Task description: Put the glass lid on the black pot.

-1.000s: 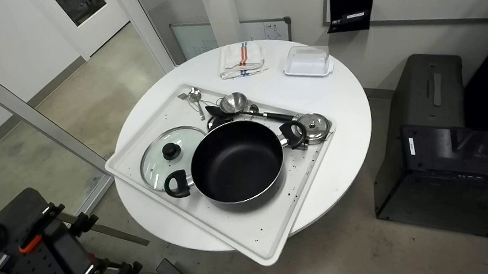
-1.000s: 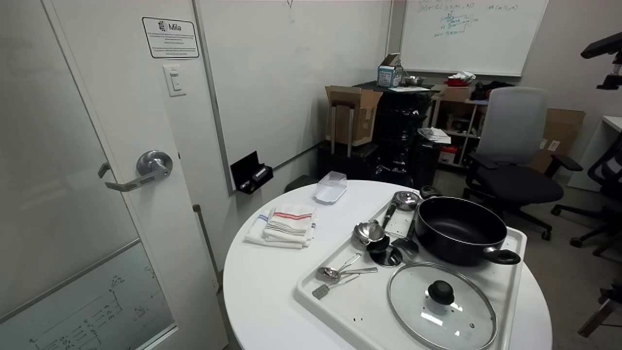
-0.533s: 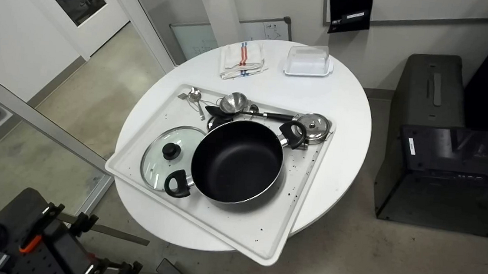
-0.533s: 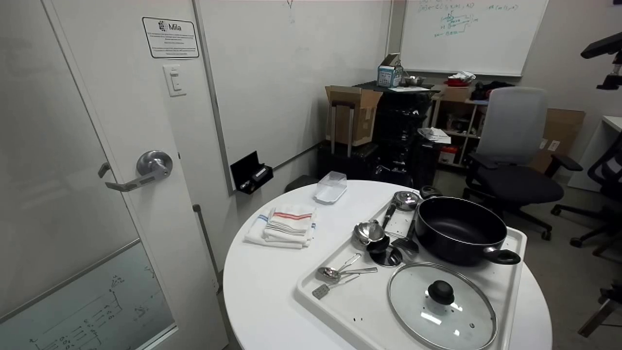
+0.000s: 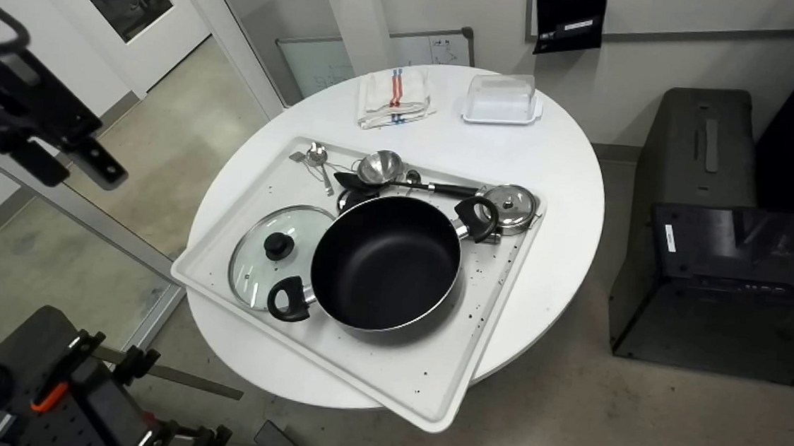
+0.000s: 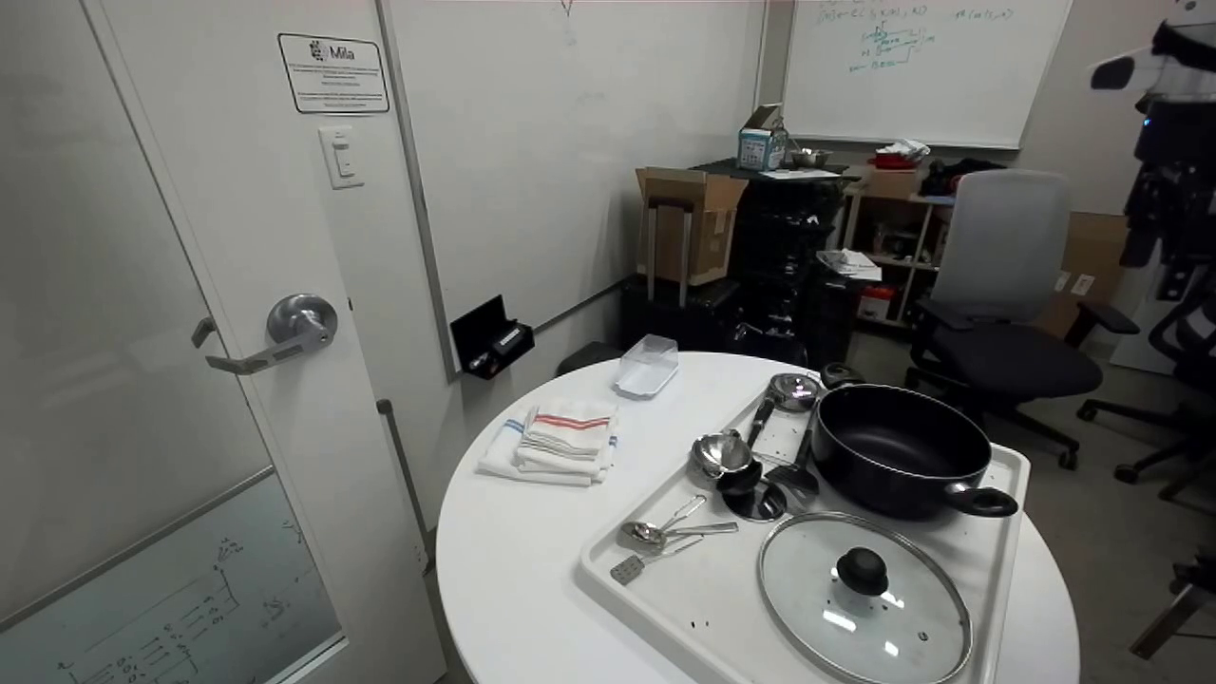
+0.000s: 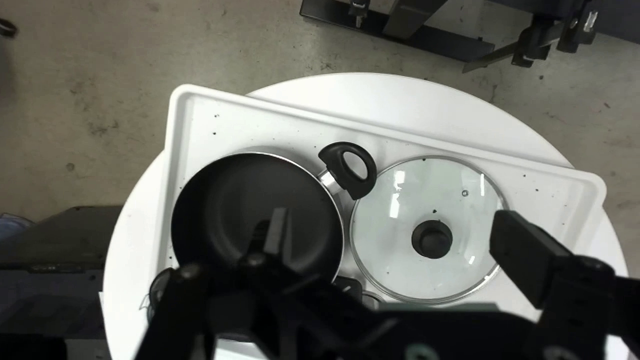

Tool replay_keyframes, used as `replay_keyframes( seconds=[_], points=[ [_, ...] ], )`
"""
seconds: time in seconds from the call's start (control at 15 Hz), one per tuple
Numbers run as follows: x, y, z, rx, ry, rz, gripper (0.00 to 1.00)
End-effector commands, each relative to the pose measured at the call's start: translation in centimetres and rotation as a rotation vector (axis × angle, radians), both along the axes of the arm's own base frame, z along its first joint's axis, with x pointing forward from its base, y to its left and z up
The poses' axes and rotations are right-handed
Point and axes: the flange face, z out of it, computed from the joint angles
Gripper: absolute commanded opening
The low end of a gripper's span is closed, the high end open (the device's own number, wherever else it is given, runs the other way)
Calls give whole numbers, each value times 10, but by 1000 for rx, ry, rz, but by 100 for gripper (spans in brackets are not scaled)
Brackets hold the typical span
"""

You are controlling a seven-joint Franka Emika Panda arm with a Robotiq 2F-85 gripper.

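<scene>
The glass lid (image 5: 297,236) lies flat on the tray with its black knob up, beside the black pot (image 5: 386,265). The lid (image 6: 807,570) and pot (image 6: 898,432) also show in an exterior view. In the wrist view the lid (image 7: 432,240) is right of the pot (image 7: 250,200), and a pot handle reaches over the lid's rim. My gripper (image 5: 82,171) is in the air, away from the table, at an exterior view's left edge. In the wrist view my gripper (image 7: 393,235) has its fingers wide apart with nothing between them; the lid's knob appears between them, far below.
The white tray (image 5: 302,350) sits on a round white table (image 5: 564,172). Behind the pot lie a steel bowl (image 5: 379,168), black utensils and a small lidded pan (image 5: 509,205). Spoons (image 5: 317,156) lie near the tray corner. Towels (image 5: 392,98) and a clear container (image 5: 500,100) stand farther back.
My gripper has come into both exterior views, at the left edge of one and the right edge of another. The lid, pot and tray have not moved.
</scene>
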Motion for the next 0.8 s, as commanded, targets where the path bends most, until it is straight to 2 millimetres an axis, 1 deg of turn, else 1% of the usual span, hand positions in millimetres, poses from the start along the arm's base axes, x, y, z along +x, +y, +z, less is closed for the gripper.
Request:
replay_keyframes(
  seconds=[0.0,0.4,0.73],
  points=[
    [25,20,-32,38,38,83,100],
    [51,52,-83,62,78,202,100],
    [77,76,-129,48,71,257,100]
  ],
)
